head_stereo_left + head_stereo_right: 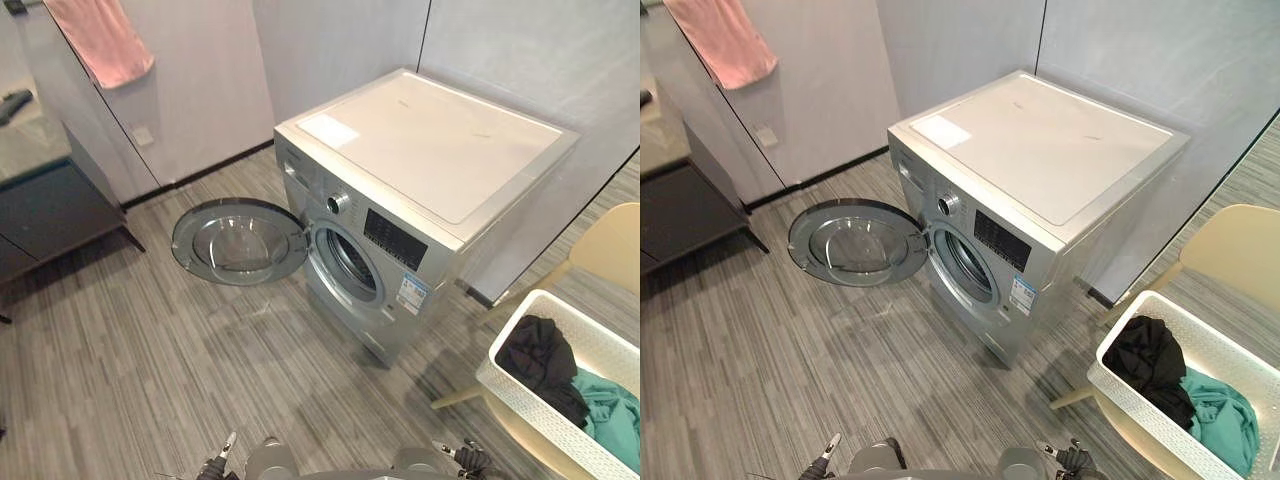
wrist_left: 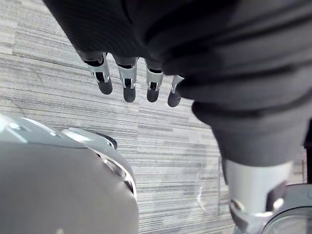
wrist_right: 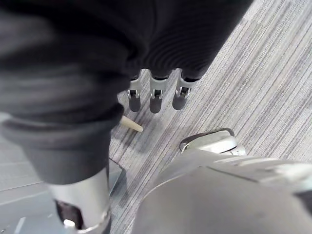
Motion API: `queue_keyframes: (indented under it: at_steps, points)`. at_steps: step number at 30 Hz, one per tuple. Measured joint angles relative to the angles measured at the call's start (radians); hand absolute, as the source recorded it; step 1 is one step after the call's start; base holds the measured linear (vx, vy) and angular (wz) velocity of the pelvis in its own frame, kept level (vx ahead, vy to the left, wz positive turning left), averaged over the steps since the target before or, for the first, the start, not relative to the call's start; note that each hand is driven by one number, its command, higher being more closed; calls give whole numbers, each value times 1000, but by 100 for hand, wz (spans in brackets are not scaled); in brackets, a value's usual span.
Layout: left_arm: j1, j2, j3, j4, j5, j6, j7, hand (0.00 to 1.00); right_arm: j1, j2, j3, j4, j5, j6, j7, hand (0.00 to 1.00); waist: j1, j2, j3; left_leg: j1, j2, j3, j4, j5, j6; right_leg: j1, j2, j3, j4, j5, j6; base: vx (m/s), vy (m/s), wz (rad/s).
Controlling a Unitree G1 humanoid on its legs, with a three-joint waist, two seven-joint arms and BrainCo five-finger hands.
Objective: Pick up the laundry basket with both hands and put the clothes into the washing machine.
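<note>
Right of washer, basket sits on chair; left hand, right hand slack, empty. Lopsided grab could spill clothes.

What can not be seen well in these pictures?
1. Laundry basket: one end cut off by the eye views' lower right corner.
2. Washing machine: drum dark behind the opening, contents unclear.
3. Green garment: partly under the black garment.

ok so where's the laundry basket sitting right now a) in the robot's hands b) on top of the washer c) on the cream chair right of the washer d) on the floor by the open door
c, the white laundry basket rests on the cream chair beside the washing machine.
</note>
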Motion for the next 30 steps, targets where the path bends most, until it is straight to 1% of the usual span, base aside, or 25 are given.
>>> queue_keyframes:
  at_steps: [1, 2, 3, 4, 5, 6, 7, 8, 10, 11, 12, 14, 16, 17, 19, 21, 22, 23, 24, 25, 26, 27, 28, 29, 30]
  points:
    - [-1, -9, 11, 0, -11, 0, -5, 0, -2, -4, 0, -1, -3, 8, 0, 0, 1, 9, -5, -11, -6, -27, 37, -5, -5, 6, -1, 11, 0, 2, -4, 9, 17, -29]
    - [-1, -21, 18, 0, -19, 0, -5, 0, -10, -9, 1, -1, -3, 14, 1, 0, 5, 15, -8, -16, -15, -53, 89, -37, -26, 13, -3, 22, 0, 5, -2, 7, 84, -37]
    - [-2, -31, 15, -4, -18, 0, -7, 0, -9, -13, 2, -1, -4, 15, 1, 0, 11, 21, -9, -11, -45, -75, 175, -128, -47, 24, -2, 44, 0, 6, 0, 4, 176, -56]
    - [-3, -38, 5, -11, -17, 0, -7, 0, -14, -12, 5, -2, -4, 14, 1, 0, 12, 23, -10, 9, -82, -89, 201, -220, -36, 25, 1, 64, -2, 11, 7, 1, 213, -57]
    - [-6, -38, -5, -12, -13, 0, -7, 0, -17, -11, 6, -3, -4, 14, 1, 0, 12, 24, -14, 24, -86, -87, 177, -256, -7, 22, 11, 73, -3, 13, 12, -6, 215, -51]
    - [-14, -33, -39, -9, -5, 2, -8, 0, -18, -3, 12, -3, -3, 15, 1, 0, 9, 25, -36, 72, -87, -77, 78, -333, 18, 9, 26, 91, -9, 16, 17, -10, 176, -48]
    - [-20, -13, -53, -11, 1, 0, -7, 0, -17, 18, 26, -4, -3, 16, 3, 0, 12, -6, -46, 93, -103, -37, 19, -311, 29, -4, 9, 121, -29, 30, 3, -1, 173, -64]
    - [-21, 6, -72, -12, 16, 0, -6, 0, -18, 38, 31, -7, -3, 17, 4, 0, 12, -42, -73, 119, -131, -16, -54, -277, 37, 1, -1, 127, -73, 74, -20, -20, 127, -62]
    - [-34, 19, -98, -8, 36, 1, -5, 0, -14, 87, 48, -20, -3, 14, 3, 0, 9, -68, -101, 141, -134, 28, -127, -253, 33, 0, -7, 126, -154, 142, -26, -26, 51, -72]
    - [-57, 26, -141, -6, 49, 1, -2, 0, -12, 96, 73, -39, 1, 12, 5, 0, 10, -76, -106, 164, -136, 69, -187, -236, 29, -2, -11, 130, -197, 175, -41, -4, -2, -73]
    - [-62, 26, -150, -6, 52, 1, -2, 0, -13, 97, 76, -43, 2, 12, 4, 0, 10, -75, -106, 169, -138, 79, -200, -231, 30, -7, -11, 131, -201, 180, -45, 0, -16, -76]
    - [-98, 18, -198, 6, 54, 0, -2, 0, -8, 92, 84, -50, 10, 11, 3, 0, 5, -75, -105, 193, -153, 116, -257, -214, 30, -43, -7, 136, -188, 204, -34, 20, 3, -68]
    - [-129, 4, -221, 12, 57, 0, -1, 0, -8, 82, 84, -51, 9, 9, 3, 0, 3, -67, -96, 238, -140, 163, -296, -207, 24, -104, 30, 90, -113, 230, -35, 54, -3, -104]
    - [-137, -2, -219, 16, 58, 1, -1, 0, -8, 79, 80, -50, 12, 8, 4, 0, 0, -62, -89, 252, -132, 188, -299, -199, 31, -116, 37, 64, -94, 236, -43, 58, -36, -108]
    - [-157, -18, -214, 33, 61, 4, -1, 0, -12, 76, 74, -66, 17, -5, 4, 0, -24, -54, -59, 303, -124, 247, -306, -195, 37, -127, 51, -24, -67, 252, -67, 51, -42, -90]
    - [-176, -20, -214, 35, 60, 6, 0, 0, -13, 73, 37, -63, 17, -10, 4, 0, -24, -45, -48, 319, -99, 278, -313, -193, 41, -127, 51, -67, -83, 265, -103, -6, -108, -67]
    - [-178, -18, -217, 30, 58, 5, -2, 0, -21, 79, -3, -59, 17, -7, 6, 0, -34, -53, -39, 331, -97, 307, -314, -183, 24, -144, 6, -173, 16, 180, -148, -27, -134, -40]
    - [-176, -15, -222, 30, 56, 5, -2, 0, -23, 78, -23, -53, 17, -6, 6, 0, -40, -57, -37, 341, -98, 312, -315, -180, 20, -153, -30, -229, 94, 134, -148, -9, -88, -9]
    - [-165, -6, -230, 32, 54, 6, -2, 0, -19, 66, -57, -24, 11, -2, 6, 0, -46, -59, -36, 359, -97, 323, -326, -170, 3, -148, -107, -318, 207, 79, -155, 20, -81, -1]
    - [-142, 7, -241, 33, 54, 6, -2, 0, -10, 51, -82, 12, -5, 6, 6, 0, -43, -62, -35, 381, -100, 326, -341, -163, -11, -120, -176, -370, 233, 74, -157, 41, -97, -10]
    - [-126, 19, -250, 34, 54, 5, -2, 0, -7, 47, -98, 33, -7, 14, 5, 0, -39, -71, -36, 398, -110, 324, -351, -158, -21, -107, -195, -377, 208, 85, -148, 84, -163, -38]
    - [-110, 46, -251, 47, 54, 7, -2, 0, -6, 45, -132, 66, -16, 18, 9, 0, -34, -91, -41, 410, -123, 300, -382, -151, -33, -84, -163, -359, 141, 56, -55, 100, -197, -64]
    - [-117, 43, -258, 64, 55, 14, -5, 0, -11, 33, -162, 86, -40, 24, 26, 0, -25, -44, -30, 402, -108, 240, -406, -152, -31, -66, -104, -340, 59, 73, -52, 62, -175, -76]
    - [-115, 36, -260, 64, 57, 17, -7, 0, -16, 16, -181, 87, -52, 29, 27, 0, -22, -16, -22, 402, -102, 195, -416, -154, -27, -50, -68, -337, 3, 98, -53, 24, -110, -60]
    - [-113, 30, -259, 68, 58, 18, -7, 0, -17, 7, -200, 92, -59, 38, 27, 0, -22, -7, -18, 407, -95, 181, -414, -155, -25, -31, -44, -335, -36, 116, -56, 11, -46, -38]
